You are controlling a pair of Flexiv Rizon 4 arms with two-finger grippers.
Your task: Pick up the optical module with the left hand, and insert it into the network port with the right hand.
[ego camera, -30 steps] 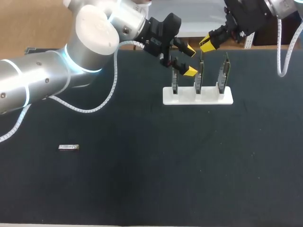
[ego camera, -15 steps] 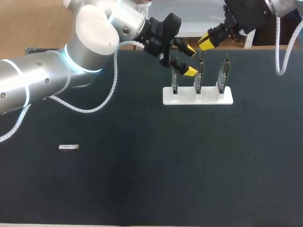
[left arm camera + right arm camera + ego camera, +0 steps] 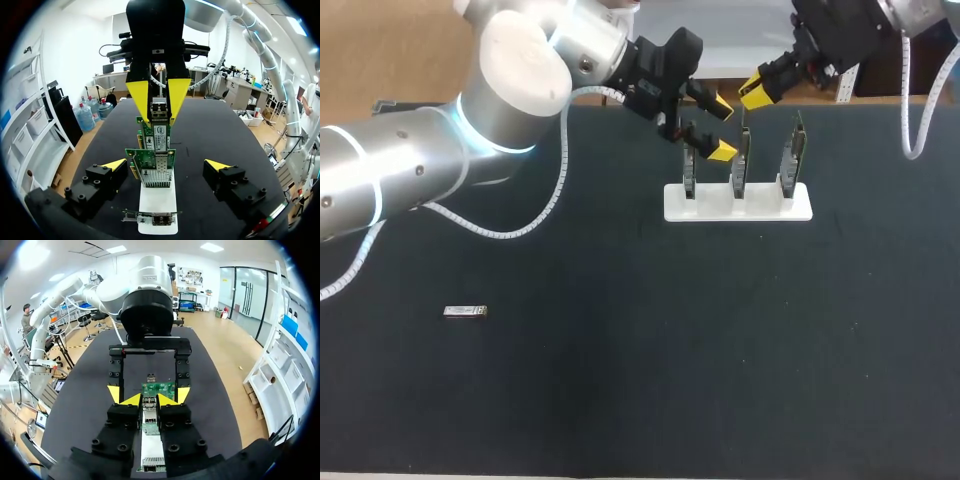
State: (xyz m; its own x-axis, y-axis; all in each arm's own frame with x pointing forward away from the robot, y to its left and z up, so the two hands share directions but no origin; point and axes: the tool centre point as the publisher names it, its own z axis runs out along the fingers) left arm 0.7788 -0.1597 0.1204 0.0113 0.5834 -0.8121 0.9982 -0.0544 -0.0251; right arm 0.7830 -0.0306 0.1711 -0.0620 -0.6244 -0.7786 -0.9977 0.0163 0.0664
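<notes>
- Left tool (image 3: 720,130) hangs over the far side of the desk (image 3: 620,400), its yellow tips spread wide with nothing between them.
- It sits just beside the leftmost of three network cards (image 3: 741,160), which stand upright in a row on a white stand (image 3: 738,205).
- In the left wrist view the cards line up straight ahead of the left tool, one behind the other, with the spread tips on either side of the row.
- Right tool (image 3: 757,95) comes in from the far right corner and hovers just above the middle card.
- A small silver piece (image 3: 159,107) shows at the right tool, over the top edge of the cards. I cannot tell whether the tool is clamped on it.
- The optical module (image 3: 466,311) lies flat on the desk over on the left side, well apart from both tools and from the stand.
</notes>
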